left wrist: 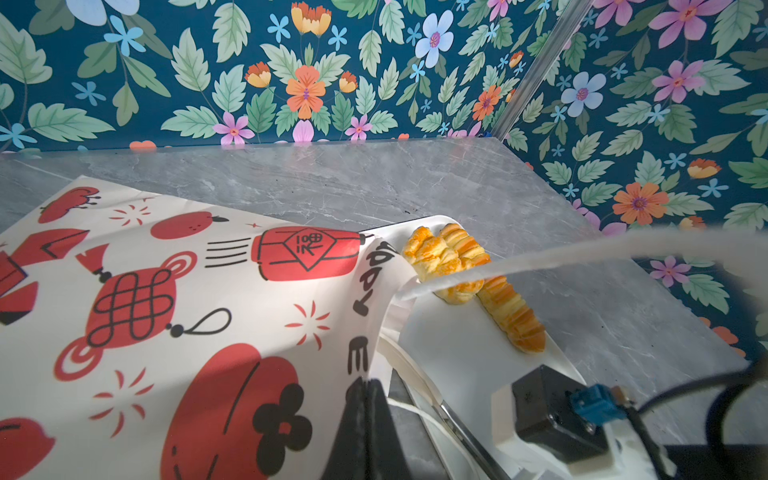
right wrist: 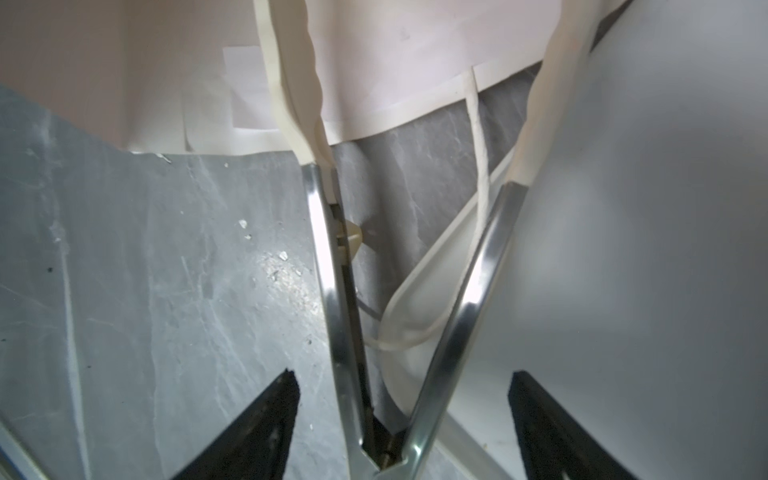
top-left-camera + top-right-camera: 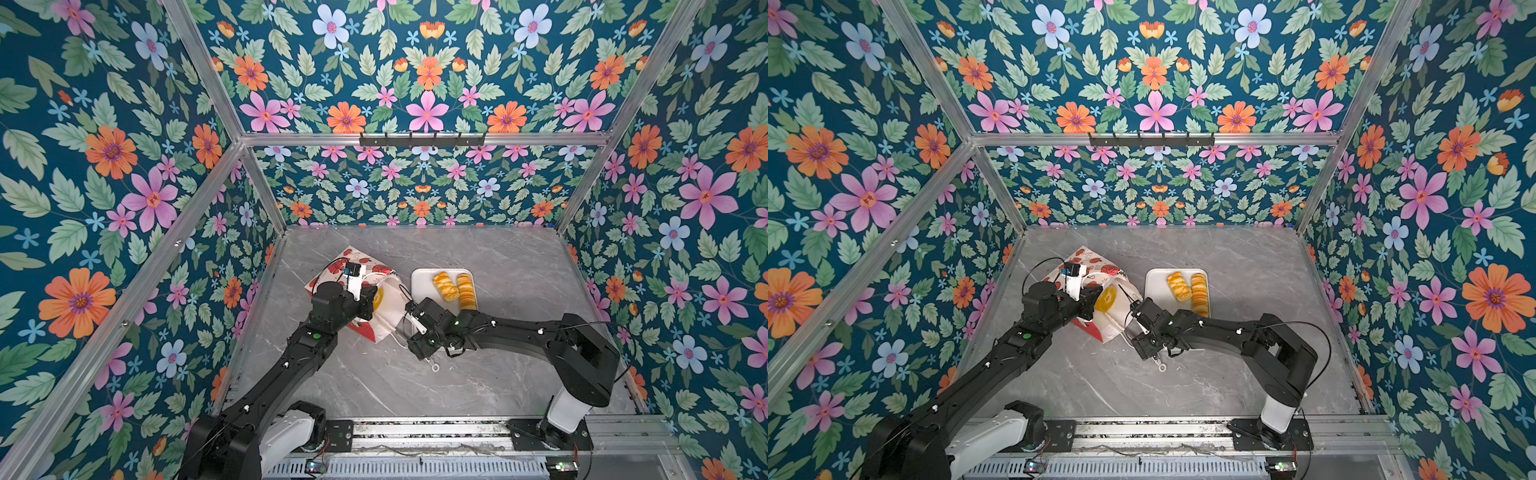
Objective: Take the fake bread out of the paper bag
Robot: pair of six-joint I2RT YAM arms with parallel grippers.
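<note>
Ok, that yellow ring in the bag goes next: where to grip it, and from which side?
Probably the ring by its rim nearest the mouth, entering from the tray side: the paper bag lies on its side, mouth open toward the tray, ring just inside.

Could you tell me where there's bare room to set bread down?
The tray is bare beside its two pastries, toward the paper bag; the table is bare behind and right of the tray. Crowded: between bag and tray, around the tongs.

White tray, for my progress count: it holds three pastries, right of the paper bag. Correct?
No: the white tray holds two pastries, a twist and a long ridged loaf, as both top views show. It is right of the paper bag.
</note>
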